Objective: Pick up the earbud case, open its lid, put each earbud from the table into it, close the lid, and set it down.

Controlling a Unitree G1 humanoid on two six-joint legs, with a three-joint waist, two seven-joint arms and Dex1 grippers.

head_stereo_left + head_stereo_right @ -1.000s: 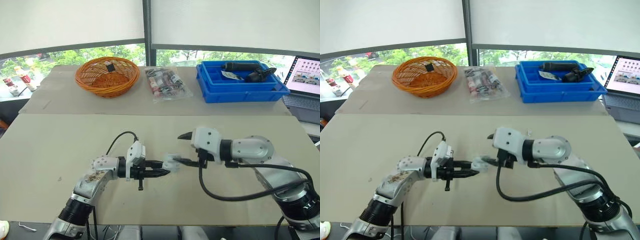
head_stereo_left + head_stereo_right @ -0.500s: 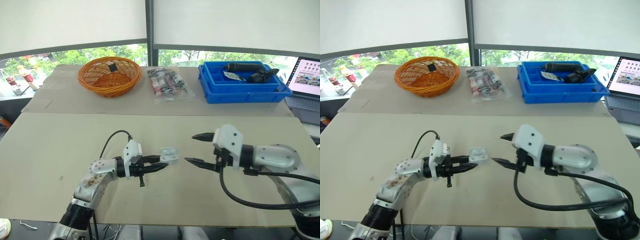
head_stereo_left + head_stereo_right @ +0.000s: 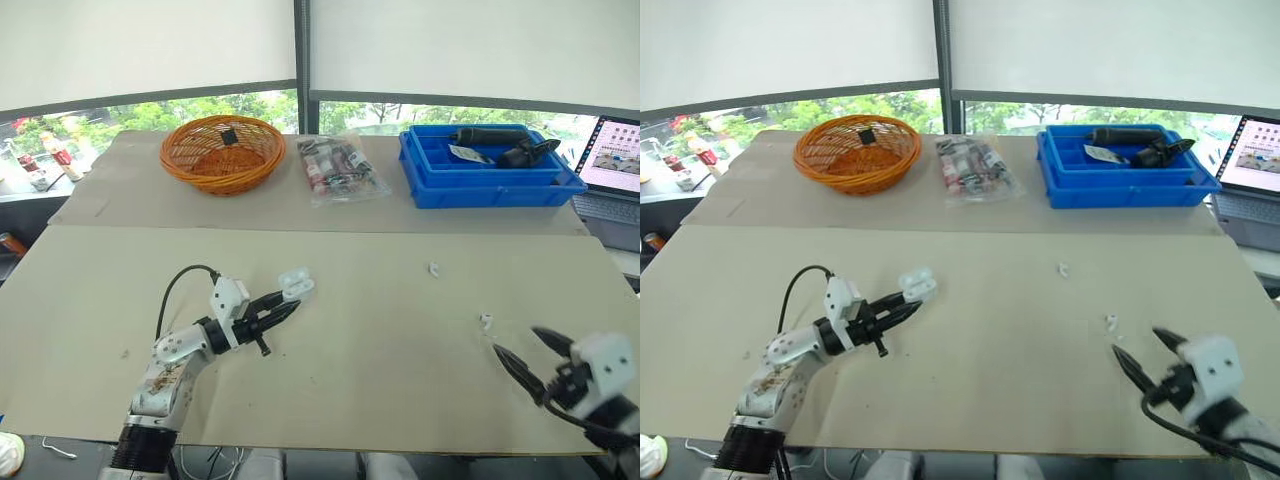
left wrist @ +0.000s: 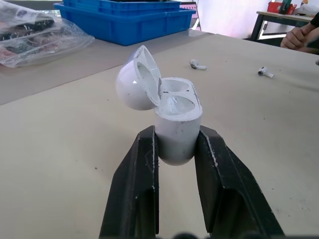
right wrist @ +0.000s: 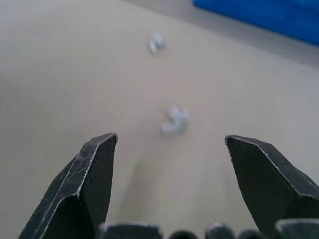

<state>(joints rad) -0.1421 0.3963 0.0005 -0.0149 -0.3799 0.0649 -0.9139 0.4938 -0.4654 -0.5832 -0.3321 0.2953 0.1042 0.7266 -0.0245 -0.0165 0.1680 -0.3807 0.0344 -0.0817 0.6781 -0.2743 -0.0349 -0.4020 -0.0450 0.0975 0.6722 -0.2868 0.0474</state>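
Our left gripper (image 4: 177, 133) pinches the earbud case (image 4: 178, 117) by its body, lid flipped open, above the beige table (image 3: 380, 340). Our right gripper (image 5: 170, 139) gapes wide and empty near the table's front edge. The near earbud (image 5: 174, 119) lies just ahead of it, the far earbud (image 5: 157, 44) beyond. Writing on the laptop (image 3: 612, 152) is too small to read.

Beige table (image 3: 400, 340) beneath blinded windows (image 3: 120, 118), greenery outside.

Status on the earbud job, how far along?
Done: case picked up, lid open; left gripper holds it, empty. In hand: open right gripper is lined up on the nearer earbud. Left: it and the farther earbud, both on the table, go in; then close the lid, set case down.
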